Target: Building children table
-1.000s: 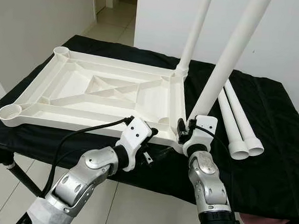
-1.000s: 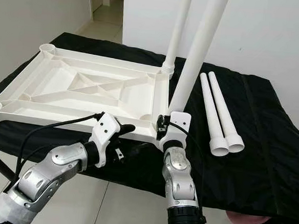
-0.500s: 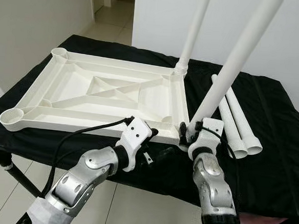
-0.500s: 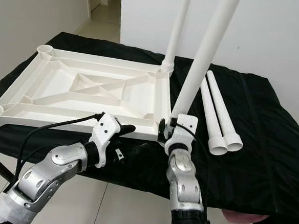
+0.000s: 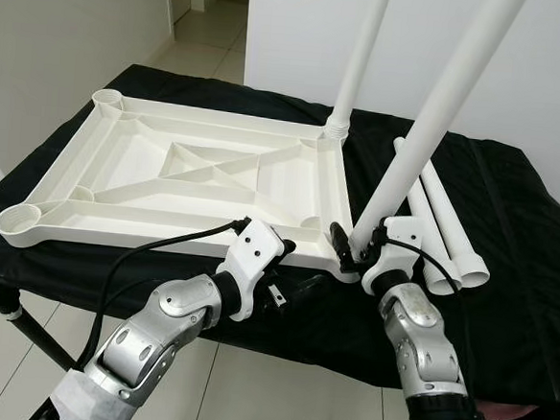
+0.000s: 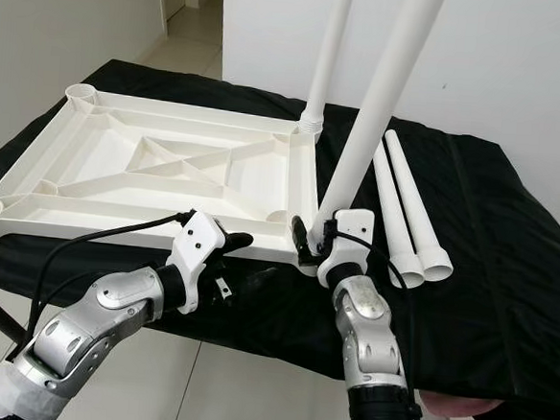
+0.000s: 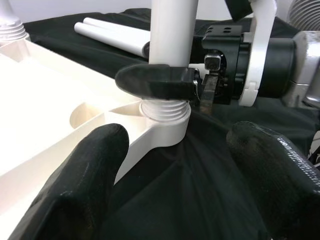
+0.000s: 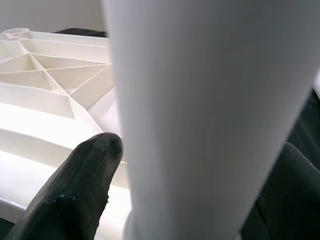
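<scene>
Right gripper (image 5: pixel 352 246) clamped round the base of the leaning leg (image 5: pixel 439 111) at the near right corner socket of the upturned tabletop (image 5: pixel 196 180), wrist now further right than before. Left gripper (image 5: pixel 285 268) spread wide just beside it

Home: tiled floor (image 5: pixel 210 42), white walls (image 5: pixel 61 41)

Black-draped table (image 5: pixel 506 283) with inverted white tabletop (image 5: pixel 196 175), two loose legs (image 6: pixel 409 219).

Four legs (image 5: pixel 437 106), one tabletop (image 5: pixel 157 177)
</scene>
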{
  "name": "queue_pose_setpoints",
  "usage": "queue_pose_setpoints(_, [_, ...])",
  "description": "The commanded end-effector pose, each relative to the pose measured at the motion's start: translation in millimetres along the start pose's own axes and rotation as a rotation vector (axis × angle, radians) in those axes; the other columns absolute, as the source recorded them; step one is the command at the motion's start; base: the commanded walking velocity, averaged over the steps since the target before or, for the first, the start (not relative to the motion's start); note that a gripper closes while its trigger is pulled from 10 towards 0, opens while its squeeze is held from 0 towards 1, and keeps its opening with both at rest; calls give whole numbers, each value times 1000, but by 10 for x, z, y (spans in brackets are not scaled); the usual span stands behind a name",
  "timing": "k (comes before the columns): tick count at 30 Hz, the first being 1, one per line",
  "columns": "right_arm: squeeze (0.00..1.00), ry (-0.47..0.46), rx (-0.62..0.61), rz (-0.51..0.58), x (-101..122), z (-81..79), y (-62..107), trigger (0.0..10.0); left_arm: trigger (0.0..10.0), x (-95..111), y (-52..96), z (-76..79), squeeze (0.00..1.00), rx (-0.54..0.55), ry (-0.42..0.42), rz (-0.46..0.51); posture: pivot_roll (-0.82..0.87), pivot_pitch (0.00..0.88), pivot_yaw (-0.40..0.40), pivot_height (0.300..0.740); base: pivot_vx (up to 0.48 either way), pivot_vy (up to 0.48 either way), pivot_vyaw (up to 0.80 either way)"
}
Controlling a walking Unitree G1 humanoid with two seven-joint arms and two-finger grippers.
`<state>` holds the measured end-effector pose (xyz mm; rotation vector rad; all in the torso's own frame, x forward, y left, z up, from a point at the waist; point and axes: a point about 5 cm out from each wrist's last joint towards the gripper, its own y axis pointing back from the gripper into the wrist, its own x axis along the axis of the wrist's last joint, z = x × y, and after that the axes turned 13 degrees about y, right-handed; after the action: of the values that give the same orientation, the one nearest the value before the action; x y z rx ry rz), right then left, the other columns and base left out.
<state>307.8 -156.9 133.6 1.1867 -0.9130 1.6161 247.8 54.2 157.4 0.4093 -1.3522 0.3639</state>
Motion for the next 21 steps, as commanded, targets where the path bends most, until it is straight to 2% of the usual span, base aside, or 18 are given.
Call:
queue_pose_setpoints(1, [0,11,34,13,-12,12,-8,10000,10000,9,-8,17,0,-35,-11,-14,-47,0,-37,740,0,0,0])
queue_pose_setpoints(6, [0,83,170,25,-56,87,-70,10000,10000,2,-18,19,0,-38,-10,-19,-46,0,-30,740,0,0,0])
queue_pose_setpoints(12, [0,122,251,11,-125,103,-124,10000,10000,11,-19,17,0,-37,-11,-17,-46,0,-30,740,0,0,0])
queue_pose_setpoints(14, [0,145,289,3,-159,98,-149,9569,10000,20,-16,17,0,-36,-11,-15,-35,0,-24,740,0,0,0])
queue_pose_setpoints(15, [0,169,307,-2,-180,103,-164,7961,10000,24,-14,17,0,-37,-12,-16,-35,0,-24,740,0,0,0])
queue_pose_setpoints(18, [0,185,318,-7,-194,108,-173,7961,10000,27,-12,18,0,-37,-12,-16,-35,0,-24,740,0,0,0])
queue_pose_setpoints(19, [0,187,323,-14,-208,119,-185,4941,10000,28,-10,18,0,-37,-13,-17,-35,0,-24,740,0,0,0])
queue_pose_setpoints(20, [0,187,323,-14,-208,119,-185,4941,10000,28,-10,18,0,-37,-13,-17,-35,0,-24,740,0,0,0])
queue_pose_setpoints(21, [0,189,328,-15,-222,132,-196,3412,10000,29,-8,15,0,-36,-14,-17,-35,0,-24,740,0,0,0])
